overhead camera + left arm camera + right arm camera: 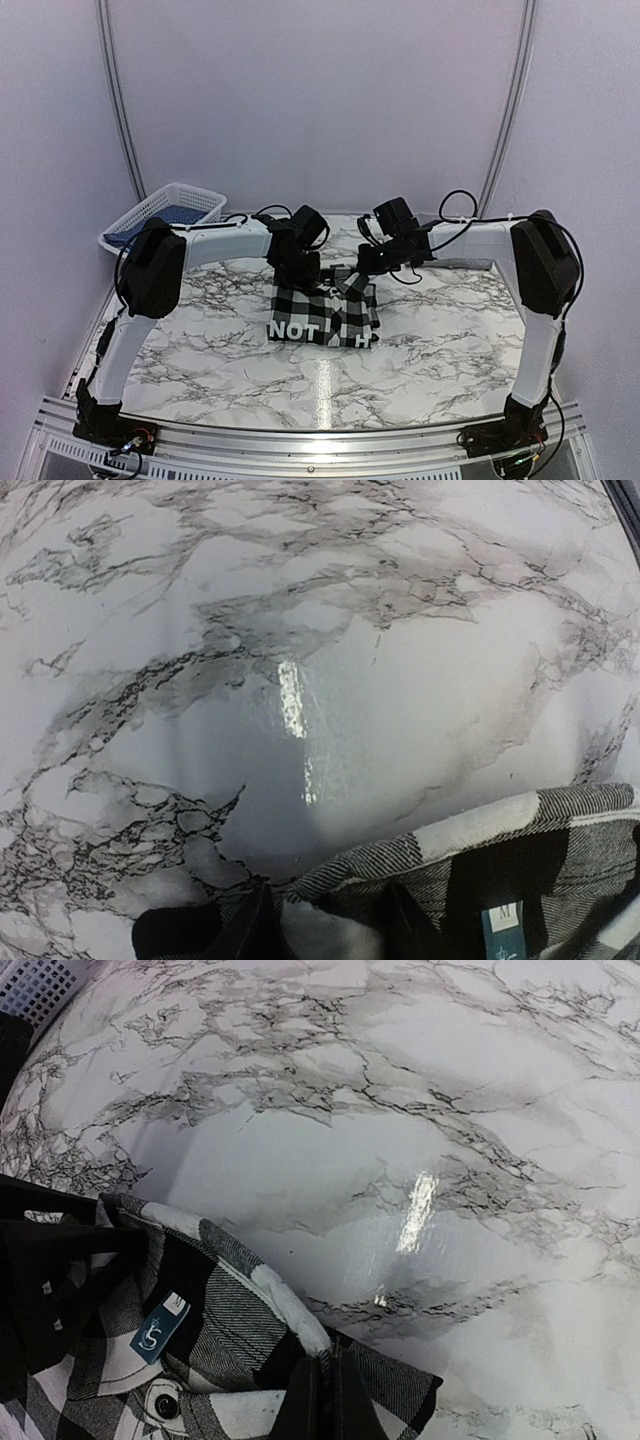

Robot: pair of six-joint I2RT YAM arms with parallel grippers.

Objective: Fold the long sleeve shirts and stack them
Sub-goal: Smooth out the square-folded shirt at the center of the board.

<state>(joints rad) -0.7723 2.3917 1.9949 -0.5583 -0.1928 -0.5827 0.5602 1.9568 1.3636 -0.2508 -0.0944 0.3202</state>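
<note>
Checked shirt point(320, 315): folded, laid at desk point(430, 350) centre; lettered band is seen only from above. Right tool point(352, 282) is clenched on its collar edge. Left tool point(298, 272): partly open; whether it is moving cannot be told. Neck label point(160, 1328) is shown by the right wrist view

We see a marble-patterned table point(450, 340) with a white plastic basket point(200, 192) at its ten o'clock corner and something blue point(170, 214) lying inside. A metal rail point(320, 452) runs along six o'clock, and pale walls point(320, 100) rise at twelve.
</note>
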